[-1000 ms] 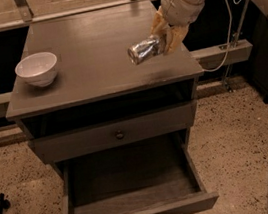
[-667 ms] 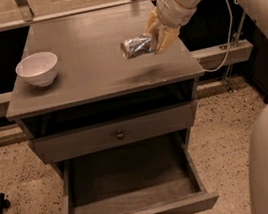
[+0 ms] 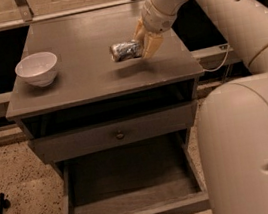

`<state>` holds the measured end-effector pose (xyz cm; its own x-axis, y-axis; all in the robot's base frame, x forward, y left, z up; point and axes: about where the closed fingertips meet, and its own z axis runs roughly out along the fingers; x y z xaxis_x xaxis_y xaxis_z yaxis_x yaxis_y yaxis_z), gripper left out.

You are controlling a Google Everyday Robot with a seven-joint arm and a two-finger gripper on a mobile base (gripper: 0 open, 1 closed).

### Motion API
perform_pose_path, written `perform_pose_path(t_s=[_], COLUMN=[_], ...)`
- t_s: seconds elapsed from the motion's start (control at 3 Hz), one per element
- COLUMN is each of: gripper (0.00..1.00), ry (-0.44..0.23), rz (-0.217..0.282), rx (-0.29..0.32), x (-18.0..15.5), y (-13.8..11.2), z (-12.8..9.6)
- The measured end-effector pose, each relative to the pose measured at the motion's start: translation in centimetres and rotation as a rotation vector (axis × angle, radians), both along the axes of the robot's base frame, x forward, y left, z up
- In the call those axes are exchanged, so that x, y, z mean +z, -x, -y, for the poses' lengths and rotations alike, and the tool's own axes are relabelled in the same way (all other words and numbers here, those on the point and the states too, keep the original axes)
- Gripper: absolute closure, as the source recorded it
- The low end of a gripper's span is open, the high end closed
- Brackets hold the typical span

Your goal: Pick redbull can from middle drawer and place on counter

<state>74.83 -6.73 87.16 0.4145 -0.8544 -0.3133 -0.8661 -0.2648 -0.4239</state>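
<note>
1. Tan two-finger end effector [image 3: 143,42] sits over the grey-brown wooden tabletop [image 3: 90,83], well to the right of the round white bowl [image 3: 37,68] as seen in the camera view.
2. The end effector is starting to open around one end of the slim shiny silver-and-blue metal redbull can [image 3: 124,51], the end facing away from the bowl.
3. The can is on its side, free end pointing roughly toward the bowl and well apart from it. Its shadow falls directly beneath; can't tell if it touches the tabletop.
4. Wide grey-brown wooden middle drawer [image 3: 130,180] is pulled out, below and right of the bowl, plank floor in view.
5. A closed drawer front with a small round knob [image 3: 119,134] sits between bowl level and the open drawer.
</note>
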Motion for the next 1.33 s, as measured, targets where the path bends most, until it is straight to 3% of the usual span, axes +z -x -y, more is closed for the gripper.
perform_pose_path(t_s=[0.33,1.0,1.33], gripper=[0.60,0.14,0.00], ry=[0.008,0.009,0.051], rz=[-0.101,-0.123,-0.123], rx=[0.074,0.090,0.057], x=[-2.73,-3.14,-2.97], y=[-0.19,-0.22,-0.10], z=[-1.78,-1.88,-1.13])
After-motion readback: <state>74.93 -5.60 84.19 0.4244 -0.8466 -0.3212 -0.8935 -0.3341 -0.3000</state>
